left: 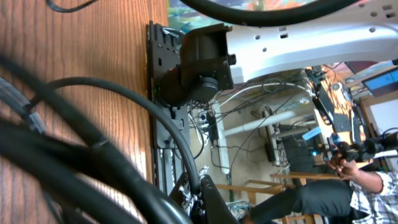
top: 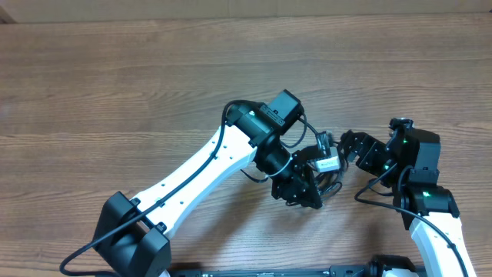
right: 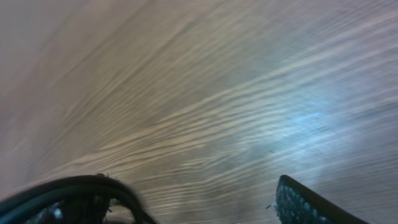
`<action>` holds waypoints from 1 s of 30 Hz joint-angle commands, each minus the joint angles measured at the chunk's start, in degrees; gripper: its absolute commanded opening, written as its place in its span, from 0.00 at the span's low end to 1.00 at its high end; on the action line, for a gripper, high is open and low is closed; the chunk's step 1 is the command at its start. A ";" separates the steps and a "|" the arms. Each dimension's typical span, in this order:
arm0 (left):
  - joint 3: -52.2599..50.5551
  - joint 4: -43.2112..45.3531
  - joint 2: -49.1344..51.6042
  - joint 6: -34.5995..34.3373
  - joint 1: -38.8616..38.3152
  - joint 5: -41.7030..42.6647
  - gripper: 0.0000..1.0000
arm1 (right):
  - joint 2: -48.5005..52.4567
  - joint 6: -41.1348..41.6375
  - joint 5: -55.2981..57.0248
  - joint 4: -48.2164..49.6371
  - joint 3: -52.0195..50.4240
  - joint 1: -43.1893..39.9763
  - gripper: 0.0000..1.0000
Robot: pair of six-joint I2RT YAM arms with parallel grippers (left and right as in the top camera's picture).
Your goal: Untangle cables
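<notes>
The cables [top: 332, 183] hang as a small black tangle above the wooden table [top: 154, 92], right of the middle. My left gripper [top: 306, 192] points more sideways than down, at the tangle. In the left wrist view this gripper [left: 202, 200] is shut on one cable [left: 186, 155], which runs up out of the jaws in a loop; other strands cross blurred in the foreground. My right gripper [top: 347, 143] sits just right of the tangle. In the right wrist view it [right: 196, 188] is open over bare wood, and a black cable [right: 74, 185] arcs over its left finger.
A white tag [top: 329, 164] shows on the left arm's wrist camera. The right arm's own thick wire [top: 375, 183] loops beside it. In the left wrist view the table edge carries a dark rail [left: 163, 124], with the right arm's base [left: 199, 68] on it.
</notes>
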 commanded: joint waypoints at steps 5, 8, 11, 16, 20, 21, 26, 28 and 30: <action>1.31 -1.53 -1.64 1.05 2.86 4.35 0.04 | 0.55 2.05 10.97 -1.99 0.09 -1.31 0.79; 1.31 -1.55 -1.64 1.05 4.37 4.35 0.04 | 0.55 2.05 11.21 -2.60 0.09 -1.31 0.78; 1.31 -1.36 -1.64 1.05 5.77 4.33 0.04 | 0.55 2.03 11.26 -3.93 0.09 -1.31 0.80; 1.31 -1.29 -1.64 1.05 8.35 4.33 0.04 | 0.55 2.05 15.87 -7.48 0.09 -1.31 0.86; 1.31 -1.60 -1.64 0.09 10.64 3.45 0.04 | 0.55 2.08 19.85 -10.38 0.09 -1.31 0.91; 1.31 -1.60 -1.64 -0.37 11.21 3.45 0.04 | 0.55 2.10 20.52 -11.02 0.09 -1.31 0.91; 1.31 -1.84 -1.64 -0.87 13.18 3.48 0.04 | 0.76 2.12 24.35 -13.09 0.09 -1.31 0.94; 1.31 -1.81 -1.64 -0.87 13.46 3.45 0.04 | 0.74 2.10 24.74 -13.64 0.09 -1.31 0.95; 1.31 -1.81 -1.64 -0.87 13.62 3.13 0.04 | 0.76 2.10 24.74 -13.90 0.09 -1.31 0.95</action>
